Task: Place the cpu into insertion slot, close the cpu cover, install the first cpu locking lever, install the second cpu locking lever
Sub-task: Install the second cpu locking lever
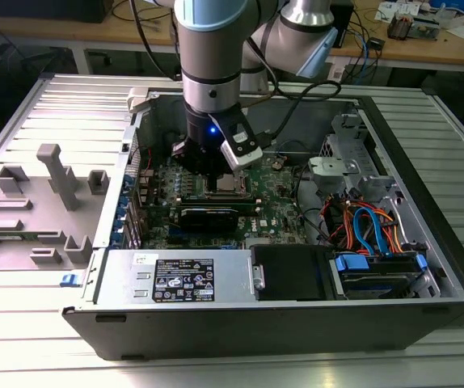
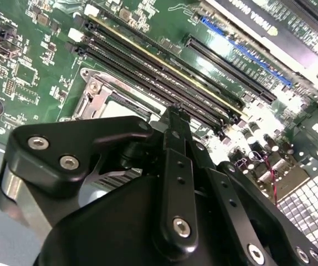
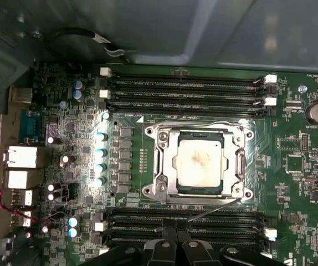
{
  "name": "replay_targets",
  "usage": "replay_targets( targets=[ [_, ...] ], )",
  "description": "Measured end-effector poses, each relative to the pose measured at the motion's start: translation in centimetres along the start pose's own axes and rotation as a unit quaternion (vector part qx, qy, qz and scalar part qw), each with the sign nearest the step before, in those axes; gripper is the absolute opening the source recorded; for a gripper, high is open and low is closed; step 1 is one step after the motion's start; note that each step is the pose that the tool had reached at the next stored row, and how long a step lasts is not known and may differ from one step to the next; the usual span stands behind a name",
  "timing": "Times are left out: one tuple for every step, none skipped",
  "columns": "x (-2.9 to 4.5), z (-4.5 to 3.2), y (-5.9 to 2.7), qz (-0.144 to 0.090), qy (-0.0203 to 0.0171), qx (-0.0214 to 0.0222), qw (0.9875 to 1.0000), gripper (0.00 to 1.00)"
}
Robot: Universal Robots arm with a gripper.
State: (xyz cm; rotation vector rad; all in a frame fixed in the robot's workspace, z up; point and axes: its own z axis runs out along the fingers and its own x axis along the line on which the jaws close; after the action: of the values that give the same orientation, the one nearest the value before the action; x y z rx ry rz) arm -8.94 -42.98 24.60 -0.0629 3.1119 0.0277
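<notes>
Lying open on its side, the computer case (image 1: 297, 307) is seen holding the green circuit board (image 1: 276, 202).
Within the insertion slot (image 3: 199, 162) the cpu (image 3: 199, 160) is seated, framed by the cpu cover (image 3: 164, 166); the gripper (image 3: 175, 244) is held just beside it, fingers drawn together, empty.

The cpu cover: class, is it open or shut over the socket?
Shut. In the first wrist view the cpu cover lies flat as a frame around the cpu, whose pale top shows through its cut-out.

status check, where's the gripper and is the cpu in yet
Gripper low over the board, beside the socket. Cpu seated in the slot, cover down around it. One thin lever sticks out by the memory slots.
</notes>
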Motion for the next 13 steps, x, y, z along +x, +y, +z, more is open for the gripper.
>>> replay_targets(
  targets=[
    [0.01,0.00,-0.13,0.000,0.0000,0.0000,1.0000,0.11],
    [0.01,-0.01,-0.28,0.000,0.0000,0.0001,1.0000,0.11],
    [0.06,-0.01,-0.51,0.000,0.0000,0.0000,1.0000,0.11],
    [0.24,-0.01,-0.61,0.000,-0.0001,-0.0001,1.0000,0.11],
    [0.32,0.00,-0.61,0.000,-0.0001,-0.0001,1.0000,0.11],
    [0.34,-0.02,-0.62,0.000,0.0000,-0.0013,1.0000,0.11],
    [0.35,-0.13,-0.65,0.000,-0.0001,-0.0017,1.0000,0.11],
    [0.33,-0.22,-0.71,0.000,-0.0001,-0.0018,1.0000,0.11],
    [0.30,-0.24,-0.75,0.000,-0.0001,-0.0015,1.0000,0.11],
    [0.24,-0.24,-0.78,0.000,-0.0001,-0.0009,1.0000,0.11],
    [0.13,-0.26,-0.82,0.000,0.0000,0.0000,1.0000,0.11],
    [-0.05,-0.28,-0.84,0.000,0.0000,0.0002,1.0000,0.11],
    [-0.26,-0.34,-0.85,0.000,0.0001,0.0006,1.0000,0.11]
  ],
)
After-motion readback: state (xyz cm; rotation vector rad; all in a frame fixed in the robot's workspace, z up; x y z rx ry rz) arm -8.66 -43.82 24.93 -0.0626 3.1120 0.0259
